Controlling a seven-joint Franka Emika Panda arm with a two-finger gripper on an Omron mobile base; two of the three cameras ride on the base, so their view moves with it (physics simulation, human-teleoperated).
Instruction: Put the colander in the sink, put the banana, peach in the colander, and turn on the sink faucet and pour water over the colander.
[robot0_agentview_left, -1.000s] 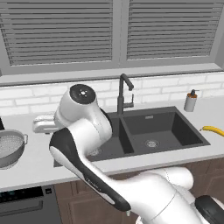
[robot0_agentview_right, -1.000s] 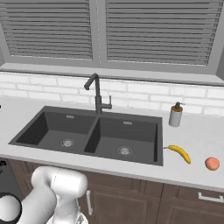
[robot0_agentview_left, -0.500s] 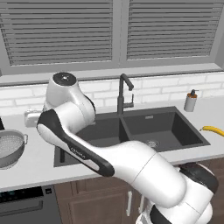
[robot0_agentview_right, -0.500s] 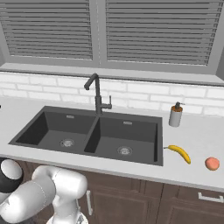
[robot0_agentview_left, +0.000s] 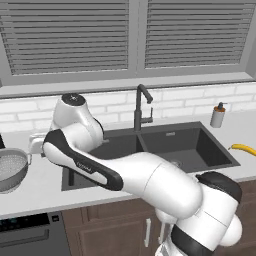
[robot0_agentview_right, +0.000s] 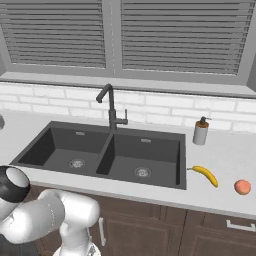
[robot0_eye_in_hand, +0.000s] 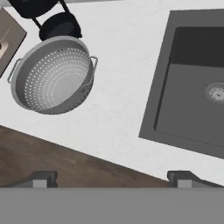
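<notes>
The silver perforated colander (robot0_eye_in_hand: 52, 74) stands upright on the pale counter, left of the sink (robot0_eye_in_hand: 192, 109); it also shows at the far left as colander (robot0_agentview_left: 10, 170). My gripper (robot0_eye_in_hand: 113, 179) hangs open over the counter strip between colander and sink, nothing between its fingertips (robot0_eye_in_hand: 41, 179). The white hand (robot0_agentview_left: 35, 144) sits just right of the colander's rim. The dark double sink (robot0_agentview_right: 107, 155) holds nothing. Behind it rises the gooseneck faucet (robot0_agentview_right: 111, 107). The banana (robot0_agentview_right: 206, 175) and the peach (robot0_agentview_right: 242, 187) lie on the counter right of the sink.
A soap dispenser (robot0_agentview_right: 201, 131) stands behind the sink's right corner. Dark pans (robot0_eye_in_hand: 59, 24) sit beyond the colander near a stove edge. The counter's front edge and brown cabinet fronts (robot0_eye_in_hand: 65, 162) run close under my fingertips.
My arm has shifted slightly left over the counter beside the colander. The gripper stayed open. Fruit, colander and faucet have not moved.
</notes>
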